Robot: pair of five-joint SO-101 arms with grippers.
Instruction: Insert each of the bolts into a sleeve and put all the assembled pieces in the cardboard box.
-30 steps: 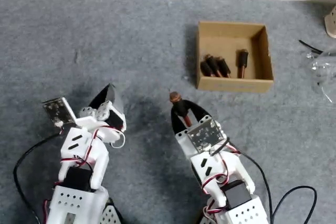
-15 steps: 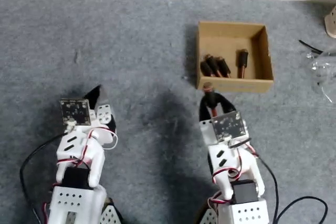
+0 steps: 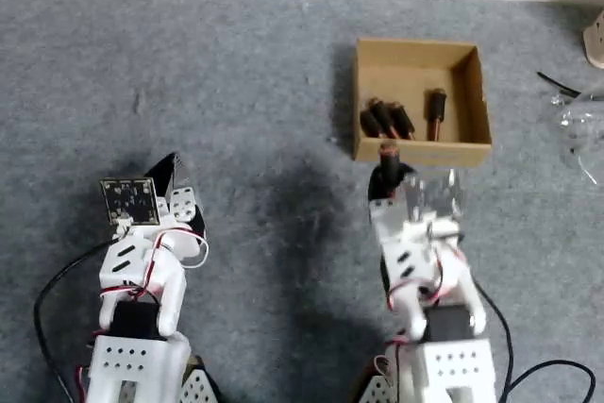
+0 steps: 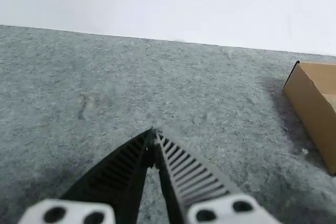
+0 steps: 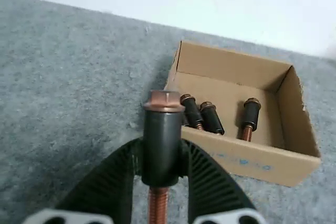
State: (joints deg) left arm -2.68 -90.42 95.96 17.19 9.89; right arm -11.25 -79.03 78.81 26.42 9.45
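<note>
My left claw sits pressed together and empty over the grey surface; my right claw clamps a sleeved bolt just short of the cardboard box. I should clear its near wall before letting go.

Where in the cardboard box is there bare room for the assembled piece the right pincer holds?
Crowded: the near left corner, where three pieces lie side by side, with a lone piece beside them. Bare floor: the cardboard box's far half, between them and the far wall, and a strip between the lone piece and the right-hand wall.
</note>
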